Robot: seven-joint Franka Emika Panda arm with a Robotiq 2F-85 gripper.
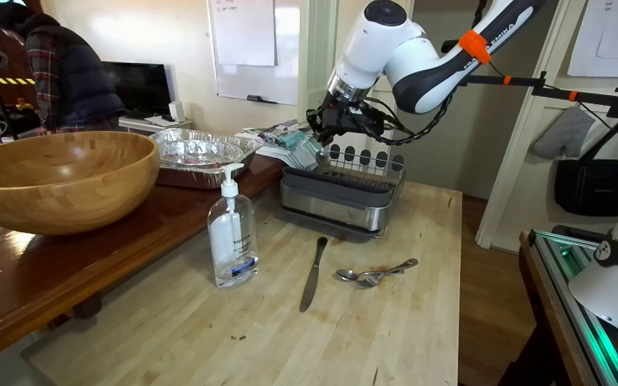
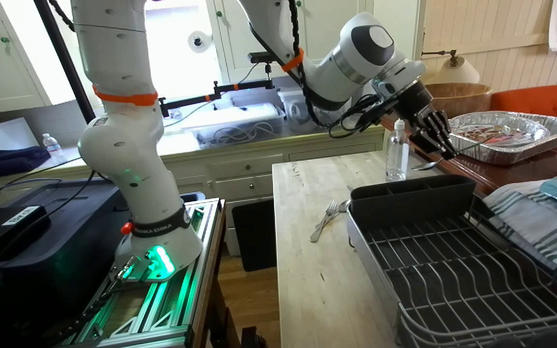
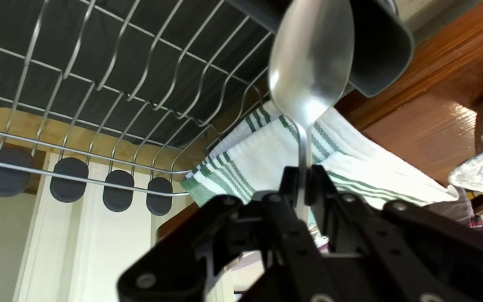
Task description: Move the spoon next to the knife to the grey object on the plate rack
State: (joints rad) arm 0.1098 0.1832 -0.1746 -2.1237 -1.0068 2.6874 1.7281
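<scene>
My gripper (image 3: pixel 303 180) is shut on the handle of the silver spoon (image 3: pixel 312 54). The spoon's bowl points away from the fingers, and in the wrist view it overlaps the end of the dark grey cutlery holder (image 3: pixel 382 54). In an exterior view the gripper (image 2: pixel 450 153) holds the spoon (image 2: pixel 427 165) tilted, bowl end lower, above and behind the grey holder (image 2: pixel 411 200). The holder sits along one edge of the plate rack (image 2: pixel 452 270), with divided compartments. In an exterior view the knife (image 1: pixel 313 276) lies on the table before the rack (image 1: pixel 336 206).
Another spoon (image 1: pixel 347 275) and a fork (image 1: pixel 370 280) lie crossed on the table. A clear pump bottle (image 1: pixel 233 241) stands left of the knife. Striped towels (image 2: pixel 539 212), foil trays (image 2: pixel 510 135) and a wooden bowl (image 1: pixel 62 182) are on the raised brown surface beside the rack.
</scene>
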